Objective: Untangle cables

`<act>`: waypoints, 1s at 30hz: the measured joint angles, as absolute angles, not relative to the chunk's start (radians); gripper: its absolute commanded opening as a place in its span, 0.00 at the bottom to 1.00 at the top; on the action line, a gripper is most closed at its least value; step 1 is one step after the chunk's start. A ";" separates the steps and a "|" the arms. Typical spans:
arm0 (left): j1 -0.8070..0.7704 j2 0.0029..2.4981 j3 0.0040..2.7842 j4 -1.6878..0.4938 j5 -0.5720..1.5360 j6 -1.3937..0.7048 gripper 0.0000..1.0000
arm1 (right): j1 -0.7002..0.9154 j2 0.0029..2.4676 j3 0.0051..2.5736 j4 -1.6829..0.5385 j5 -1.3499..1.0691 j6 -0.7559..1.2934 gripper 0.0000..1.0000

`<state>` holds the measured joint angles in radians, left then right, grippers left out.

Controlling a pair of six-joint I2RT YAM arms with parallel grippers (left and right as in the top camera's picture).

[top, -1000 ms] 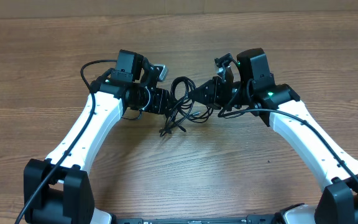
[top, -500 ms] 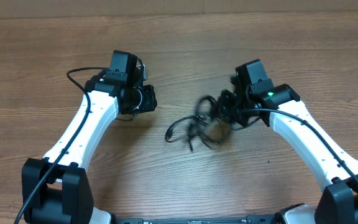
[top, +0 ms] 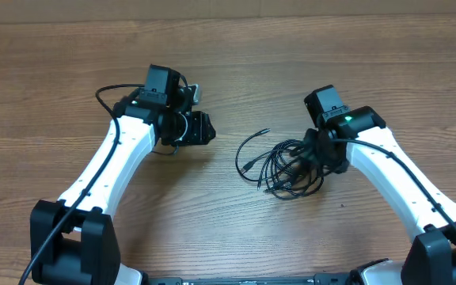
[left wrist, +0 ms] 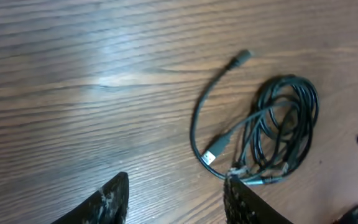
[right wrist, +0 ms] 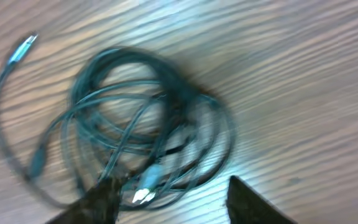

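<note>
The cables point(top: 285, 168) lie as a tangled bundle of thin black loops on the wooden table, right of centre. Two loose plug ends point(top: 248, 166) stick out to the left. My right gripper point(top: 317, 158) hovers over the bundle's right side, open. In the right wrist view the loops point(right wrist: 135, 118) spread ahead of its gripper point(right wrist: 176, 199), and a silver-tipped plug point(right wrist: 145, 196) lies on the table between the fingers. My left gripper point(top: 209, 128) is open, to the left of and apart from the bundle. In the left wrist view that gripper point(left wrist: 179, 199) is empty, with the cables point(left wrist: 281, 124) ahead to the right.
Bare wooden table point(top: 228, 55) surrounds the bundle. The white arm links point(top: 109, 162) point(top: 394, 178) reach in from the near left and near right corners. A thicker black robot wire point(top: 105, 93) loops beside the left wrist.
The right gripper held the tangle a second ago. The left drew left. The right then opened, and the bundle now lies on the table beneath it.
</note>
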<state>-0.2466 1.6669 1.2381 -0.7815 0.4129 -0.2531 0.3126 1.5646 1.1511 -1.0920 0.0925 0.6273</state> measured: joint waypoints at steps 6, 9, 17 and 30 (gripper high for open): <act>-0.282 1.667 1.238 -0.781 0.427 -0.194 0.55 | 0.194 1.565 1.151 -1.090 0.142 0.648 0.61; -0.287 1.667 1.238 -0.782 0.427 -0.178 0.59 | 0.142 1.565 1.147 -1.060 0.134 0.635 0.58; -0.287 1.667 1.238 -0.830 0.417 -0.134 0.68 | 0.097 1.565 1.024 -0.931 0.112 0.586 0.52; -0.278 1.552 1.246 -0.861 0.361 -0.120 0.70 | 0.113 1.565 0.802 -0.604 0.061 0.575 0.52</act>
<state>-0.2779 1.5520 1.2457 -0.8612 0.3614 -0.1196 0.1135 1.5654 0.8021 -0.6041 0.0608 0.5755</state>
